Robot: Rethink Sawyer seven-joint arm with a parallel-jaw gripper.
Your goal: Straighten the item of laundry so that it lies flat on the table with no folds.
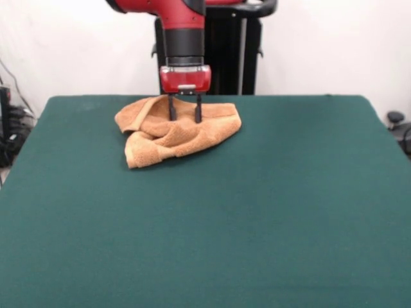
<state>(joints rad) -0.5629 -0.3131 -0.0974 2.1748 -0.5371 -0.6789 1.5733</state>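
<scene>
The towel [176, 128] lies crumpled on the far part of the table [257, 212], a little left of centre, close to the far edge. It is an orange-tan terry cloth bunched into overlapping folds: a rounded lobe at the left, a thick fold running down to a corner at the lower left, and a flatter flap stretching to the right. No part of it lies fully spread. The arm [183, 25] comes down over the towel, its black wrist and red end block tilted. The gripper [185, 117] points down with its two thin dark fingers [171, 109] parted, their tips reaching the upper folds of the cloth; nothing is pinched between them.
</scene>
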